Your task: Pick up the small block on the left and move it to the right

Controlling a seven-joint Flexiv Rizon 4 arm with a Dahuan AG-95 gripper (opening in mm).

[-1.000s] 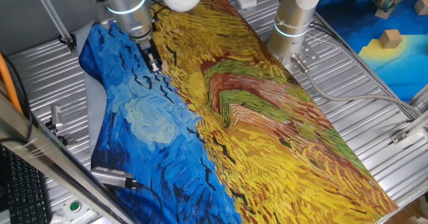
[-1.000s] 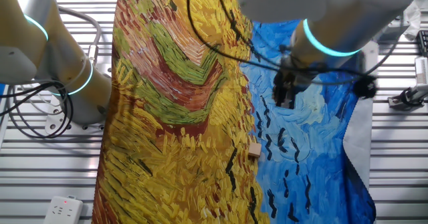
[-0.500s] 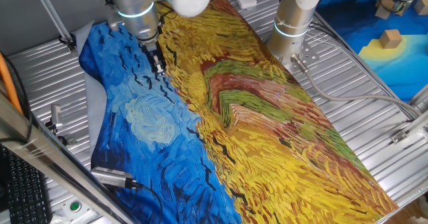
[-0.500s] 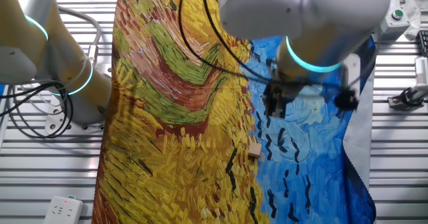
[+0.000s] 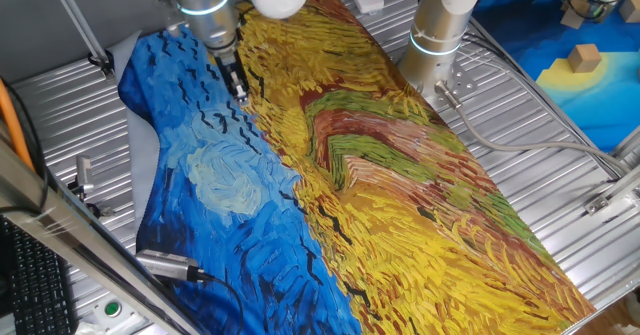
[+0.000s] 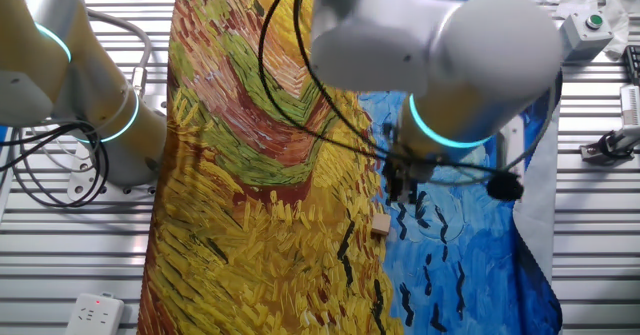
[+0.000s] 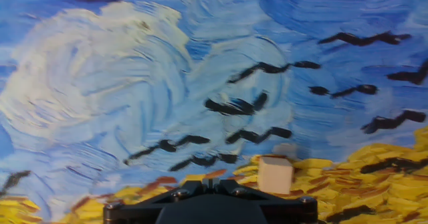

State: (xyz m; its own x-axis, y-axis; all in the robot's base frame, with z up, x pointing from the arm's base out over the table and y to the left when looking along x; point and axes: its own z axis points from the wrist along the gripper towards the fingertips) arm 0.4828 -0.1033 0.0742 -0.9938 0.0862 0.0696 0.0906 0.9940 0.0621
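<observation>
The small tan wooden block lies on the painted cloth where the blue meets the yellow. In the hand view the block sits just right of my fingers, low in the frame. My gripper hangs above the cloth, a short way up and to the side of the block, apart from it. In the hand view the gripper has its two jaws pressed together with nothing between them. In one fixed view the gripper is over the blue part at the far left, and I cannot see the block there.
A painted cloth covers the table. A second arm's base stands at the far side and also shows in the other fixed view. A metal fixture lies at the cloth's near edge. Wooden blocks sit on another table.
My arm has carried the shut gripper across the blue part of the cloth toward the block. The block has not moved.
</observation>
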